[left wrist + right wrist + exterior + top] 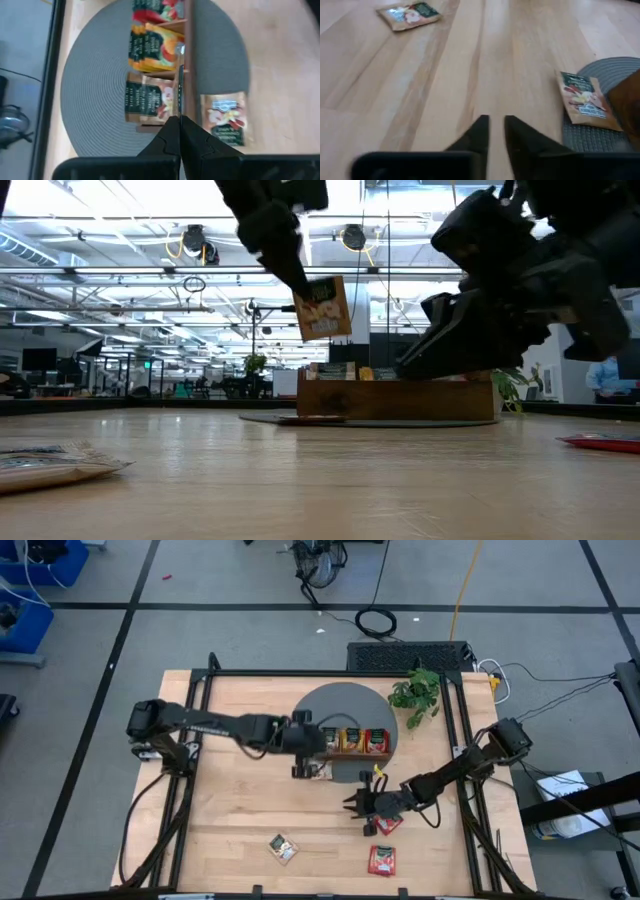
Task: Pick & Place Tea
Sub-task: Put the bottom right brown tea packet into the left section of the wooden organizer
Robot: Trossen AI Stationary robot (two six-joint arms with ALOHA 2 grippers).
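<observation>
A brown wooden tray (357,753) stands on a round grey mat (340,705), with tea sachets upright in its compartments (150,102). My left gripper (300,284) is shut on a beige-orange sachet (323,308) in the air near the tray's near left corner. Another beige sachet (584,98) lies flat, partly on the mat's near edge. My right gripper (495,129) hovers low over bare table near the mat; its fingers stand a narrow gap apart with nothing between them. A red sachet (388,825) lies beside the right arm. My left gripper pinches the sachet at its upper corner (308,288) between its two fingers, which slant down from the table's left. The sachet hangs below the fingers, slightly tilted and lifted clear of table and tray. The left wrist view shows it edge-on (180,90).
A beige sachet (283,848) and a second red sachet (381,860) lie flat near the table's near edge. A green leafy plant (418,692) stands at the far right of the mat. Bare wood lies between the mat and the loose sachets.
</observation>
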